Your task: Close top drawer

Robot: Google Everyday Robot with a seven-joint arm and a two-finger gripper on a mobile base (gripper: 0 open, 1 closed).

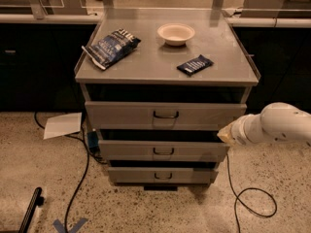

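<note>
Speckled floor lay under a grey cart (165, 67) in the middle of the frame, with dark counters behind it. On top of the cart sat a blue chip bag (112, 46) at the upper left, a small pale bowl (176, 34) near the back, and a dark snack bar (195, 65) to the right. A sheet of paper (63, 125) lay on the floor at the left, and a thin black cable (245, 198) curled at the lower right.

The top drawer (121, 115) was just under the tabletop. It stuck out toward the front, with a dark gap above it, so it was open. Its little dark handle (165, 114) sat in the middle of its front. Two more drawers sat below it, the middle drawer (126, 150) and the bottom drawer (136, 175).

The white arm (282, 125) came in from the right side of the frame. The gripper (227, 134) was at its tip, just beside the right end of the top drawer's front, near its lower corner. I could not tell if it was open or closed, and it did not look like it held anything.

I think the reaching step was in hand and the push had not begun. Next the gripper should press flat on the drawer front and push it straight back. A push nearer the middle should keep the drawer from going in crooked.
</note>
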